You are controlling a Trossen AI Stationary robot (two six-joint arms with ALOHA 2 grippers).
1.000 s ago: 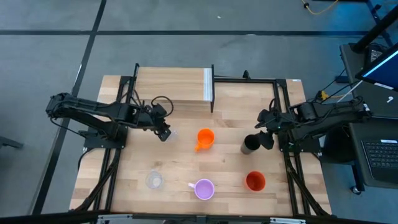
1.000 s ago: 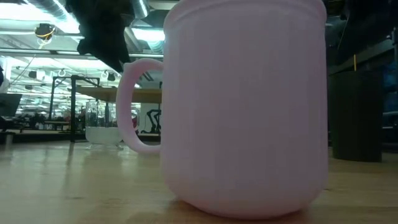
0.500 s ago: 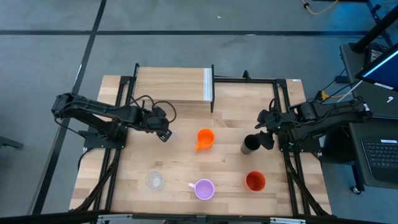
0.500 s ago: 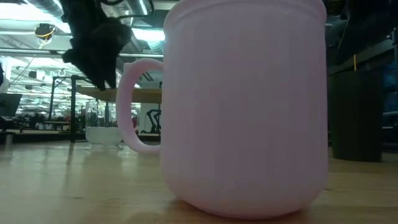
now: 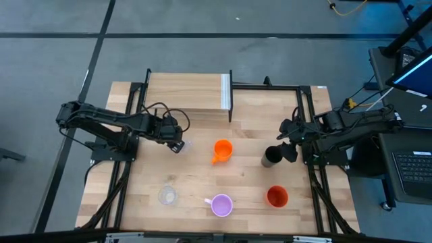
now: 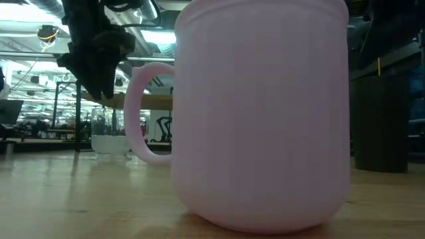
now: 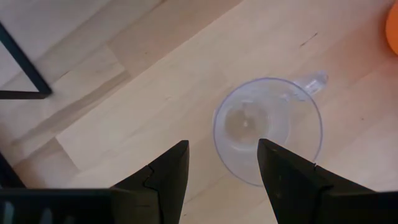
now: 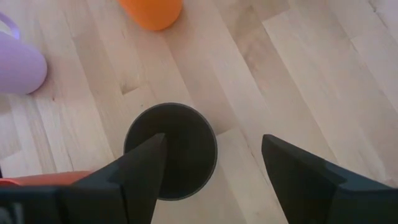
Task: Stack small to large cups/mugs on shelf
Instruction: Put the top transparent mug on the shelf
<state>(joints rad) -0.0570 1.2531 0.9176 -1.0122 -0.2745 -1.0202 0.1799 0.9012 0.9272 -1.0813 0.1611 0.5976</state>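
Here, nearest me: clear glass (image 5: 167,196), lilac mug (image 5: 221,204), red-orange cup (image 5: 277,196). Mid-table, my left gripper (image 5: 177,144) spreads its jaws above the second glass (image 7: 268,129); my right gripper (image 5: 286,152) gapes, empty, over the black tumbler (image 8: 171,150); between them, the orange mug (image 5: 222,150). Farthest, the shelf (image 5: 185,93): bare, nothing stacked yet.

Shelf (image 5: 185,100) at 12 o'clock, bare. Clear glass (image 5: 185,145) at 9, orange mug (image 5: 222,150) centre, black tumbler (image 5: 272,156) at 3; second glass (image 5: 167,196), lilac mug (image 5: 221,204), red-orange cup (image 5: 277,196) along 6, all upright.
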